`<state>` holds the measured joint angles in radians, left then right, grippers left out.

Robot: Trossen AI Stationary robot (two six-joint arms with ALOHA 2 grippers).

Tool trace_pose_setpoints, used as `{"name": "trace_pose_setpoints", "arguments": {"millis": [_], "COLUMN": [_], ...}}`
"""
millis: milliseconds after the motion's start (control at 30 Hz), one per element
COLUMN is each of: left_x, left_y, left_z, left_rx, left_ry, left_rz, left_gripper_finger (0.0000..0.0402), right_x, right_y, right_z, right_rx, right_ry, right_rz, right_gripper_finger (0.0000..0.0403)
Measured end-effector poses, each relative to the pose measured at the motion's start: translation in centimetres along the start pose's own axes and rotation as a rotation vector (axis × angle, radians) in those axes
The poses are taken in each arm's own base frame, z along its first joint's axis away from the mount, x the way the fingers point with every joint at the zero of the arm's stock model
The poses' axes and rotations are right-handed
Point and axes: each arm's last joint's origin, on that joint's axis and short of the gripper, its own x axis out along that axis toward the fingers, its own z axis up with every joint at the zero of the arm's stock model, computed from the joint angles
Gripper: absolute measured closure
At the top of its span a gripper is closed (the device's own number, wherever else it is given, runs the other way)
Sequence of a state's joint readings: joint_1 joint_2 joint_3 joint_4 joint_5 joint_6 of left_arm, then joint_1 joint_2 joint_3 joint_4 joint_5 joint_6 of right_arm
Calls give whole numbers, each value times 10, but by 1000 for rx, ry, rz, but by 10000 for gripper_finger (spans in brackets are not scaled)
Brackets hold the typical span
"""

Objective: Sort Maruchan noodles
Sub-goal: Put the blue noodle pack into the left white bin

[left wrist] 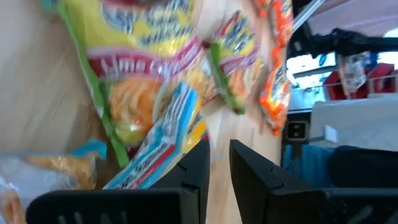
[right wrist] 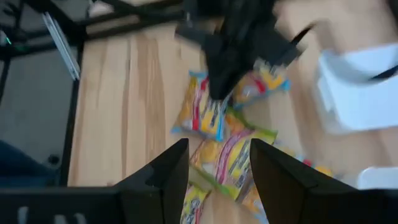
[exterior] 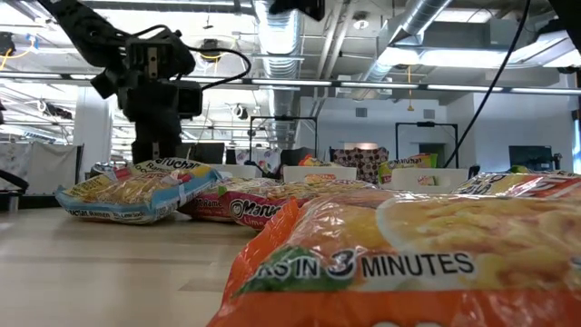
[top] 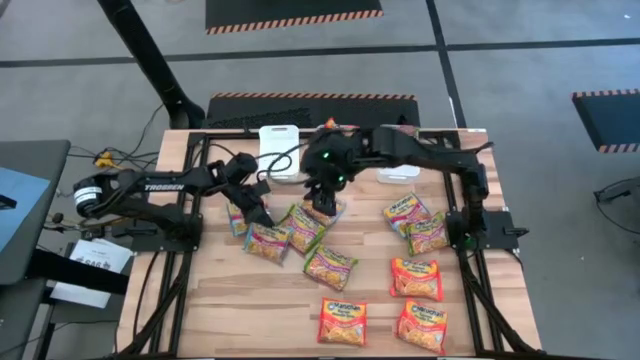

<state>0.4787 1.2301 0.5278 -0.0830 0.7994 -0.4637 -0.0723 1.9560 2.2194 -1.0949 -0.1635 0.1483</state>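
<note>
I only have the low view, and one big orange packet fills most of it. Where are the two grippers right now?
Observer: From above, the left gripper is over the packet cluster on the table's left side, and the right gripper is at mid-table.
Operator: Is either one holding a packet?
Observer: No. Both wrist views show an empty gap between the fingers; the left's is narrow.
Operator: How many orange ones are there?
Observer: Four orange-red packets, three at the front and one at the back.

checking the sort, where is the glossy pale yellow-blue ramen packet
In the high view the glossy pale yellow-blue ramen packet lies on the wooden table's left side, partly under the left gripper, touching a green-yellow packet.
</note>
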Motion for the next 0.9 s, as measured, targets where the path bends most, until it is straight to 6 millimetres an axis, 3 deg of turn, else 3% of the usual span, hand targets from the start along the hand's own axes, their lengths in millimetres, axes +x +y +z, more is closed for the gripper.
{"name": "trace_pose_setpoints", "arguments": {"millis": [233,467,900], "left_x": [-16,-41,-120], "left_y": [-13,-33,-97], "left_z": [29,58,102], "left_rx": [59,137,299], "left_ry": [-70,-98,-175], "left_rz": [-22,13,159], "left_gripper_finger": [355,355,355], "right_x": [30,47,75], "right_y": [-7,-10,-26], "right_z": [-9,-15,-24], "right_rx": [6,-4,-21], "right_ry": [8,-8,-64], "right_rz": [1,4,-5], "right_gripper_finger": [209,210,193]}}
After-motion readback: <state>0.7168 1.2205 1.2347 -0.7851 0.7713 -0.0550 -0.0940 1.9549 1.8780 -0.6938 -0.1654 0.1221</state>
